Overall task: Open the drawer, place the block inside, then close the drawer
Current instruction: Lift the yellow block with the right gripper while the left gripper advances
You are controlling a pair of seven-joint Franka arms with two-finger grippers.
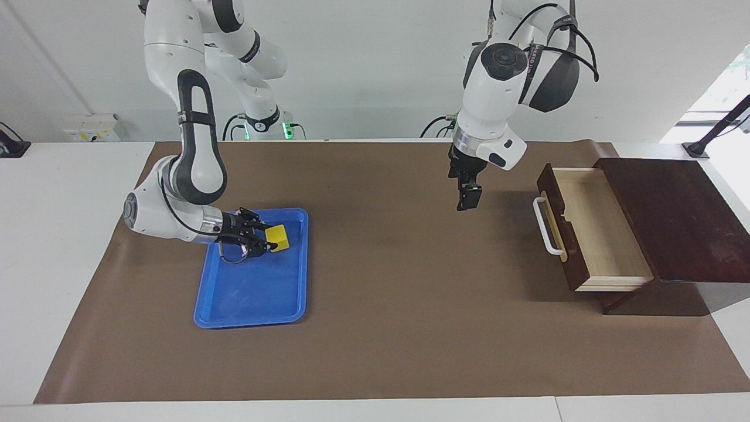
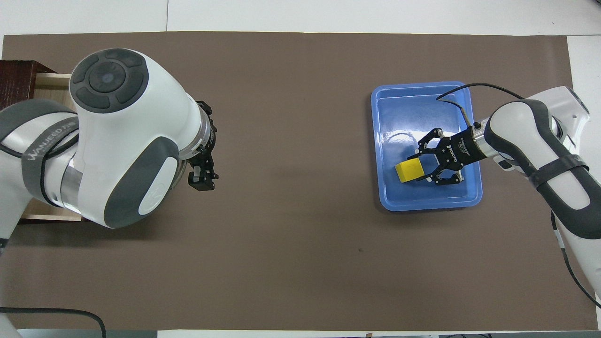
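The yellow block [image 1: 280, 237] lies in the blue tray [image 1: 252, 293] toward the right arm's end of the table. My right gripper [image 1: 268, 237] reaches in low and aslant, its fingers closed on two sides of the block [image 2: 407, 170]; it also shows in the overhead view [image 2: 420, 168]. The dark wooden drawer [image 1: 592, 234] stands pulled open at the left arm's end, its pale inside empty and its white handle [image 1: 546, 225] facing the table's middle. My left gripper [image 1: 469, 199] hangs open over the bare mat beside the drawer's front, apart from the handle.
The drawer's dark cabinet [image 1: 674, 217] sits at the table's edge at the left arm's end. A brown mat [image 1: 398, 293] covers the table. In the overhead view my left arm [image 2: 108, 136] hides most of the drawer.
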